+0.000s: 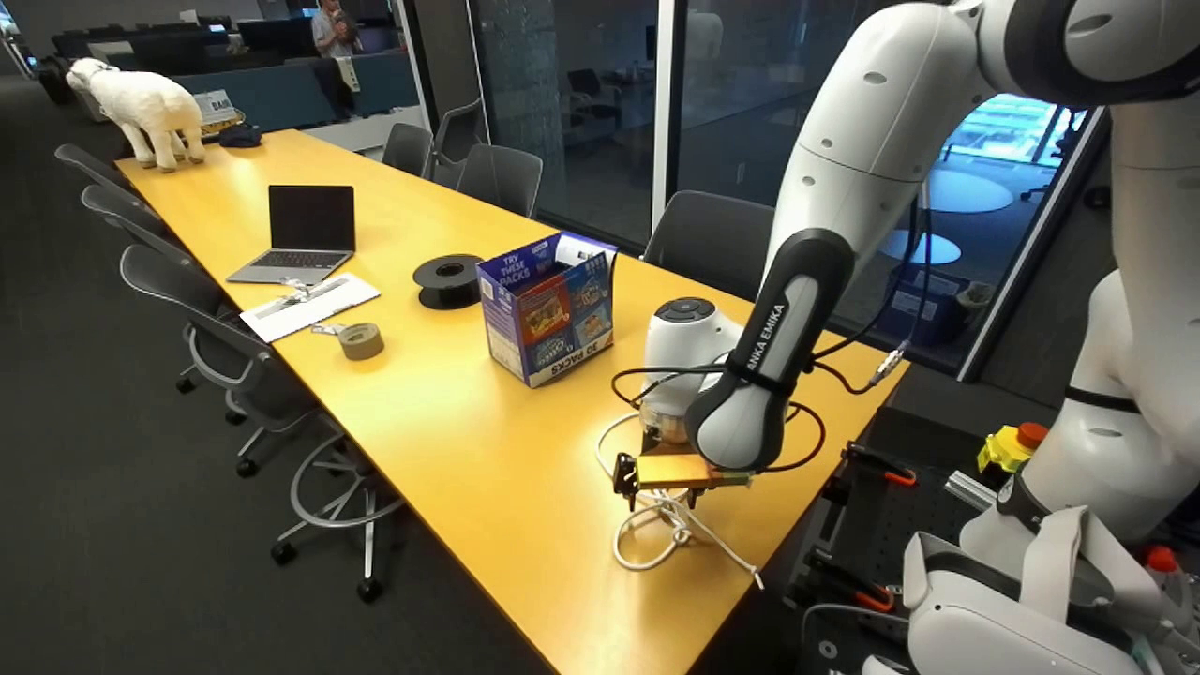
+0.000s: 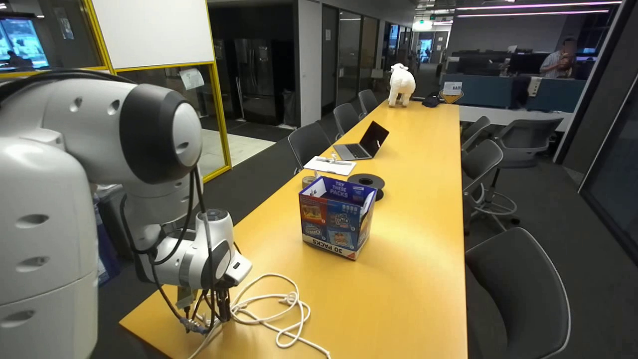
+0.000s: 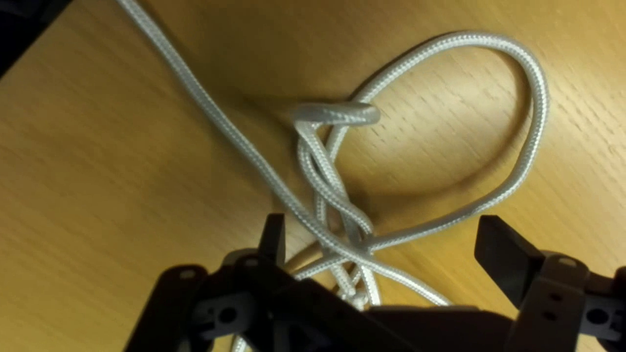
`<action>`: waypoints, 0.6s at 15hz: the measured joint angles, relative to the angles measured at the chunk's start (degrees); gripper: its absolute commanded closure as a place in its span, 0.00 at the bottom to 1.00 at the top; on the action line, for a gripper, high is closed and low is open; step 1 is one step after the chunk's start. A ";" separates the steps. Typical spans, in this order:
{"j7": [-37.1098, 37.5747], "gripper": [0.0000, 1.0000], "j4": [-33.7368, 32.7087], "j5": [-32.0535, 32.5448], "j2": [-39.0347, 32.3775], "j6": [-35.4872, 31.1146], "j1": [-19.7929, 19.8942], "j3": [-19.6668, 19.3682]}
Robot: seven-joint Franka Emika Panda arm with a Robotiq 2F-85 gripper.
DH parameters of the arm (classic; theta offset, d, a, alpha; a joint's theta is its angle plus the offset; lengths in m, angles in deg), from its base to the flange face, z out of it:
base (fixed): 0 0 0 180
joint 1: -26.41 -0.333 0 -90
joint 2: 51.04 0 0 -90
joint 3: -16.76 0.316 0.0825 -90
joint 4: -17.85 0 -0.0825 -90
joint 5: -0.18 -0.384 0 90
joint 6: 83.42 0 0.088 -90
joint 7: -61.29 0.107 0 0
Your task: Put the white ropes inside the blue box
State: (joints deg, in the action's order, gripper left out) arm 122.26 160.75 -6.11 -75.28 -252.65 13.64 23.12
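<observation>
The white rope (image 1: 681, 536) lies loosely coiled and knotted near the table's end; it also shows in an exterior view (image 2: 290, 298) and in the wrist view (image 3: 356, 256). My gripper (image 1: 662, 500) points down over the rope. In the wrist view the fingers (image 3: 384, 230) stand wide apart, with crossing strands between them and nothing clamped. The gripper base hides part of the rope. The blue box (image 1: 548, 314), a printed snack carton with an open top, stands upright apart from the gripper, farther along the table; it shows also in an exterior view (image 2: 339, 224).
On the yellow table (image 1: 450, 422), a black spool (image 1: 450, 281) stands behind the box. A tape roll (image 1: 361, 341), a white paper (image 1: 309, 307) and a laptop (image 1: 309, 234) lie beyond. Black cables (image 2: 209, 249) hang from the arm close to the gripper.
</observation>
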 measured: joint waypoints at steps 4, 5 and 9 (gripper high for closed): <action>-0.16 0.00 -1.12 0.89 -0.96 0.09 -5.12 -5.48; -0.15 0.00 -1.13 1.11 -0.96 0.11 -6.46 -7.00; -0.19 0.00 -1.15 1.40 -0.96 0.54 -8.80 -9.50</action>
State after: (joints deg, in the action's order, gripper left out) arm 122.07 159.60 -4.71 -76.24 -252.11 4.84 13.62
